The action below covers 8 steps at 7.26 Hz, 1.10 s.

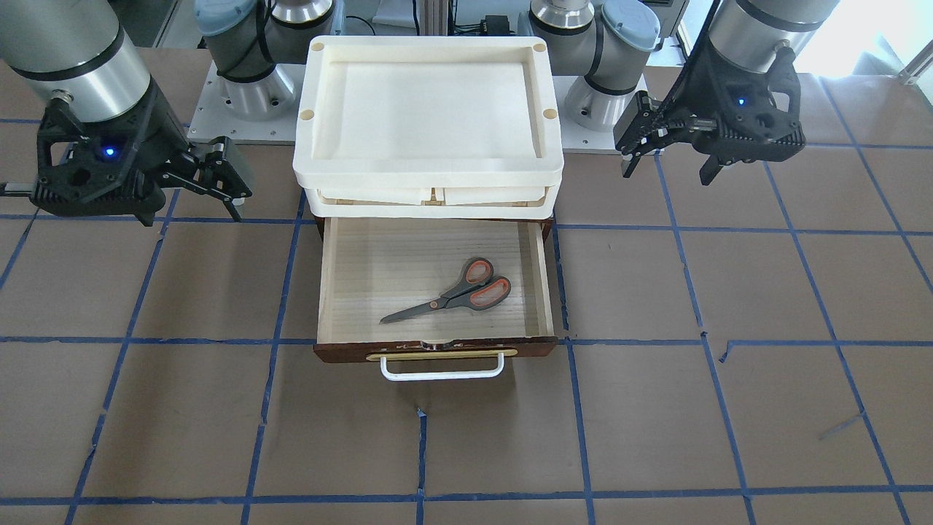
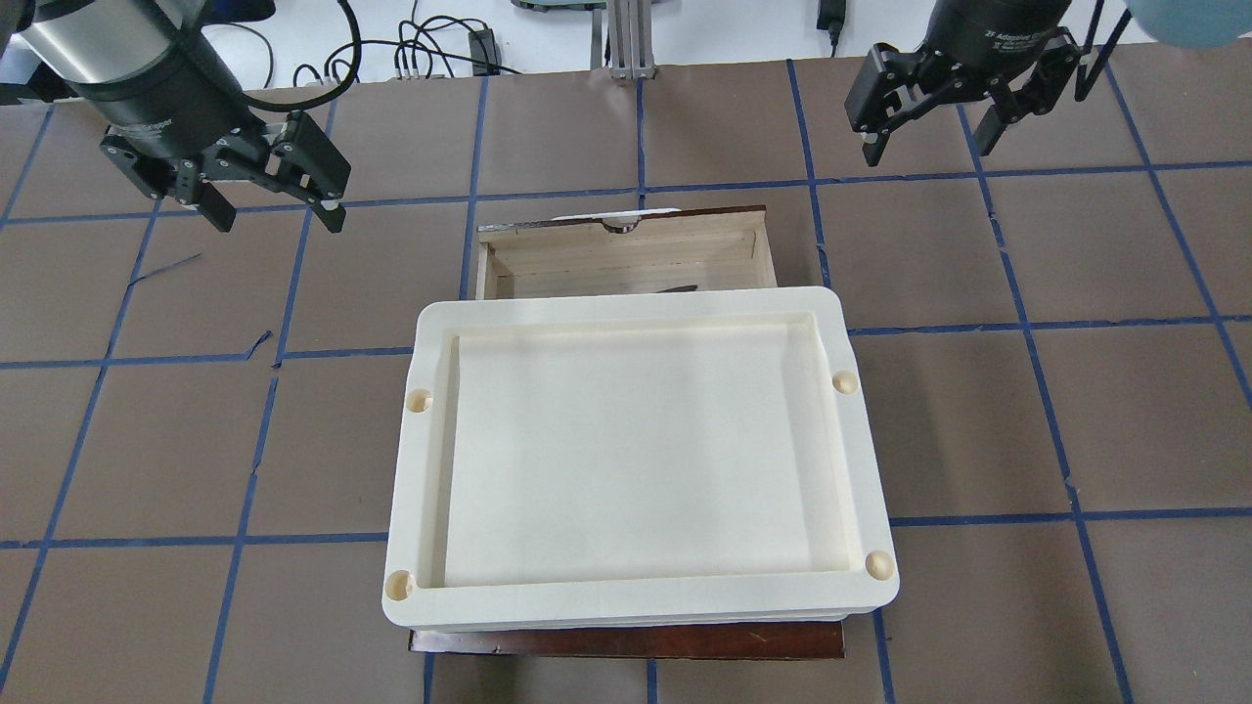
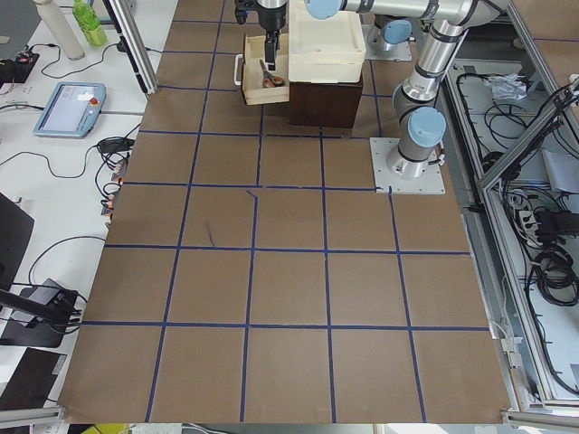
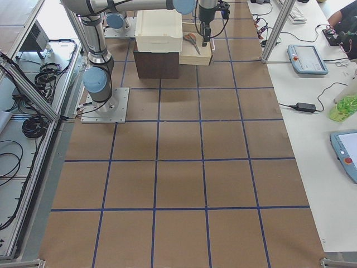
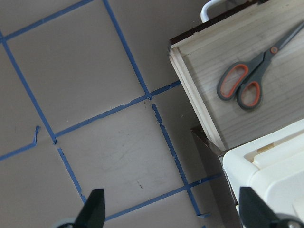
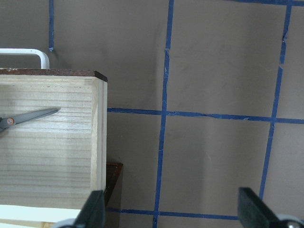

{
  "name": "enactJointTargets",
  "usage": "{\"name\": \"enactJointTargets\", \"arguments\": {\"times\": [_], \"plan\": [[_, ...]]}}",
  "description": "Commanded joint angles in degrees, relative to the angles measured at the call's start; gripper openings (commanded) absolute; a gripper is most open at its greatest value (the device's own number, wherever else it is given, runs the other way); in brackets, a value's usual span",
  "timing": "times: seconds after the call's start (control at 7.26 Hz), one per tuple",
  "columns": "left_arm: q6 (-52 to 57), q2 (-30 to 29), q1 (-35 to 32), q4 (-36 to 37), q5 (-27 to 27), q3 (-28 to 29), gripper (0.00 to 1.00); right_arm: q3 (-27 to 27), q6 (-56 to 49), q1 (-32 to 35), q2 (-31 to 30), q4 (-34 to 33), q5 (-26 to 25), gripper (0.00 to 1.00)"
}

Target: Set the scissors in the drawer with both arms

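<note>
The scissors (image 1: pixel 452 292) lie flat on the pale floor of the open drawer (image 1: pixel 437 353), handles toward my left arm. In the overhead view only their blade tip (image 2: pixel 680 289) shows inside the drawer (image 2: pixel 626 256). My left gripper (image 1: pixel 667 173) (image 2: pixel 279 221) is open and empty, above the table beside the drawer. Its wrist view shows the scissors (image 5: pixel 247 80) in the drawer (image 5: pixel 190 90) ahead of the open fingers (image 5: pixel 95 209). My right gripper (image 1: pixel 193 217) (image 2: pixel 925 152) is open and empty on the other side. Its wrist view shows the blade tip (image 6: pixel 35 115).
Stacked cream plastic trays (image 1: pixel 430 171) (image 2: pixel 626 606) sit on top of the dark brown cabinet (image 2: pixel 626 640) and overhang the back of the drawer. The white wire handle (image 1: pixel 442 372) sticks out at the front. The brown table carries a grid of blue tape.
</note>
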Motion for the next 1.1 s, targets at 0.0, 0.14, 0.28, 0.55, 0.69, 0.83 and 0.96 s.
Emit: {"name": "enactJointTargets", "arguments": {"times": [0.0, 0.14, 0.28, 0.55, 0.69, 0.83, 0.96], "plan": [[-4.49, 0.17, -1.74, 0.44, 2.79, -0.58, 1.00, 0.04, 0.11, 0.02, 0.00, 0.00, -0.01, 1.00], [-3.97, 0.34, -1.74, 0.44, 2.80, -0.58, 1.00, 0.04, 0.02, 0.02, 0.00, 0.00, -0.01, 1.00], [-3.36, 0.43, -1.31, 0.44, 2.62, -0.75, 1.00, 0.04, 0.02, 0.02, 0.00, 0.00, -0.01, 1.00], [-3.35, 0.43, -1.39, 0.52, 2.53, -0.58, 1.00, 0.04, 0.11, 0.02, 0.00, -0.09, -0.01, 1.00], [-3.35, 0.52, -1.39, 0.44, 2.62, -0.66, 1.00, 0.04, 0.11, 0.02, -0.09, -0.09, -0.01, 1.00], [-3.35, 0.61, -1.39, 0.44, 2.79, -0.66, 1.00, 0.04, 0.11, 0.02, -0.09, -0.09, -0.01, 1.00], [-3.35, 0.61, -1.39, 0.44, 2.88, -0.75, 1.00, 0.04, 0.11, 0.02, -0.09, -0.09, -0.10, 1.00]]}}
